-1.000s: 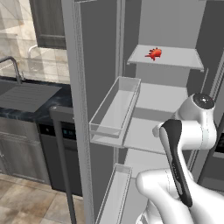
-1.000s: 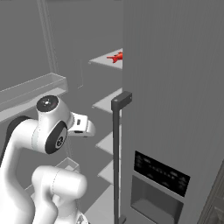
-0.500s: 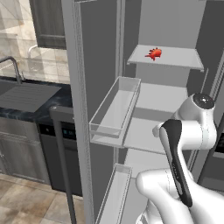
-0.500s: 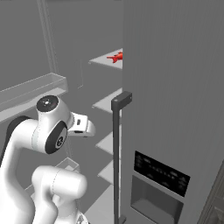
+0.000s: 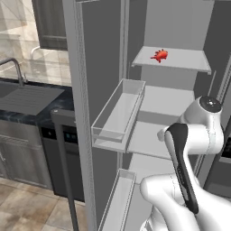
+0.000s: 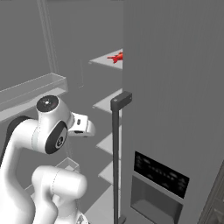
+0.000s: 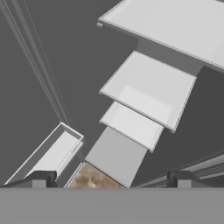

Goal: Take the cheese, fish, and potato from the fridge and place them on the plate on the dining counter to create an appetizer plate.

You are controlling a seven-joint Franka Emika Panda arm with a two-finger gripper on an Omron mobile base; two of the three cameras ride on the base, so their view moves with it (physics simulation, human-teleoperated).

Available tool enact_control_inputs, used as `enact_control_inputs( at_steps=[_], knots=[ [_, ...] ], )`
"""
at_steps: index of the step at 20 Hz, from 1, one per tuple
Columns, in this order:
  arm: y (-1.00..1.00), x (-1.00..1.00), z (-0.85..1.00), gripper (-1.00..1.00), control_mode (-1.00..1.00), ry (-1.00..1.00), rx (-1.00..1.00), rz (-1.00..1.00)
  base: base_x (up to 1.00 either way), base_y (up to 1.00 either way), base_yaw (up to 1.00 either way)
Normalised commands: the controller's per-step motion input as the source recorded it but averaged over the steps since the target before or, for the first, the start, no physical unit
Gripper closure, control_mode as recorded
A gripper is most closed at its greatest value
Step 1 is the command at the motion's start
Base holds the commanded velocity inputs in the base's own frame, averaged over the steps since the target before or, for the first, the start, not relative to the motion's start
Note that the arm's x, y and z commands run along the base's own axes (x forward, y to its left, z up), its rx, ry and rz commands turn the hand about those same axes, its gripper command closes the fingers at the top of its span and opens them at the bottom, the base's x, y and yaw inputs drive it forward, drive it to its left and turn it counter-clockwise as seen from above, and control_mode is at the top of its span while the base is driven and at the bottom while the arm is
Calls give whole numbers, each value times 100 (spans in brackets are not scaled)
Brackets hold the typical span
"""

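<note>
Nothing has shifted between the earlier frames and now: arm, fridge door and fish all sit where they were. Seen from the hand view, the claw [image 7: 109, 180] is released, its 2 dark fingertips [image 7: 40, 179] spread wide apart with nothing between them, looking down past the lower fridge shelves [image 7: 148, 89] toward a patch of floor. From the base views the arm is folded low in front of the open fridge [image 5: 171, 27], well below the target.

Outward and up, the fish [image 5: 159, 55] lies on the top shelf [image 5: 187, 58], a small red spiky shape toward the left part of that shelf; the right base view shows it [image 6: 117, 57] at the shelf's near edge, partly cut off by the closed right-hand door [image 6: 175, 87]. The clear door bin [image 5: 118, 115] on the open left door is near the arm's path. Cheese and potato cannot be made out on the visible shelves.

My judgement: the step in hand is reaching for the fish. To do it well, raise the hand clear of the 2 middle shelves first, then go in level above the top shelf, keep the claw spread, centre it across the fish's narrow body, avoiding the fins, and close only once the tips straddle it
</note>
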Motion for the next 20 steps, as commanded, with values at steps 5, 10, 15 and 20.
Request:
enact_control_inputs(
  at_steps=[5,10,15,20],
  knots=[
    [0,0,37,-100,-100,-14,1,-2,0,0,0],
    [0,0,56,-100,-100,-24,0,-13,0,0,0],
    [0,0,50,-100,-100,-12,0,-29,0,0,0],
    [-11,0,27,-100,-100,-2,0,-28,0,0,0]
  ],
)
